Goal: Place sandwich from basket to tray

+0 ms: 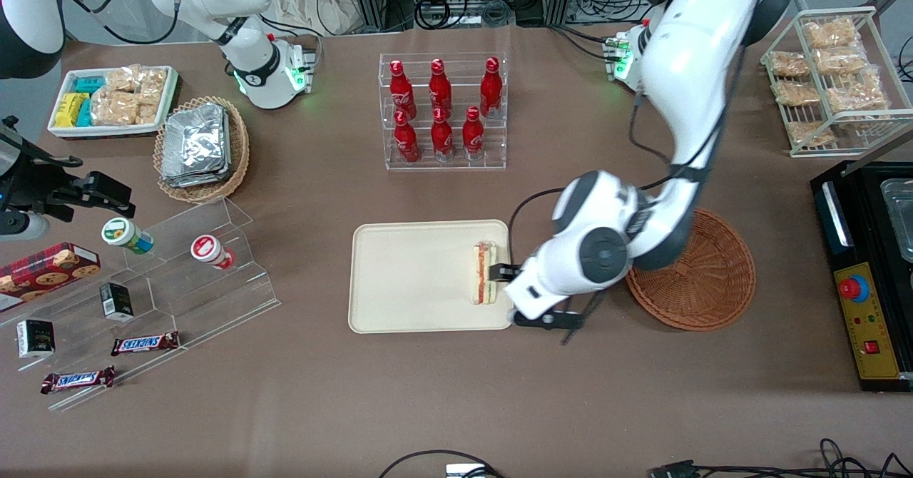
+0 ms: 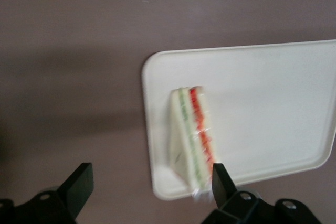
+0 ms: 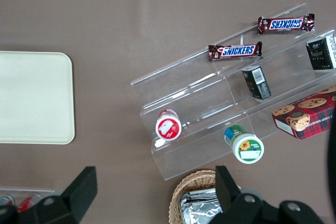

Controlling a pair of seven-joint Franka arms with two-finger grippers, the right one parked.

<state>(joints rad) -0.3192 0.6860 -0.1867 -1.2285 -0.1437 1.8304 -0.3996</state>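
Note:
The sandwich (image 1: 484,272) (image 2: 190,135), a wrapped white wedge with red and green layers, lies on the cream tray (image 1: 414,278) (image 2: 262,98), close to the tray edge nearest the basket. The round reddish-brown basket (image 1: 702,278) sits beside the tray toward the working arm's end, and its visible part holds nothing. My gripper (image 1: 519,296) (image 2: 149,182) hovers over that tray edge, open, with nothing held. One black fingertip (image 2: 219,178) shows just at the sandwich's corner; the other fingertip (image 2: 80,183) is over bare table.
A clear rack of red bottles (image 1: 442,110) stands farther from the front camera than the tray. A stepped acrylic shelf with snacks (image 1: 178,271) and an oval foil-packet basket (image 1: 203,146) lie toward the parked arm's end. A wire rack (image 1: 831,78) and black control box (image 1: 866,278) flank the round basket.

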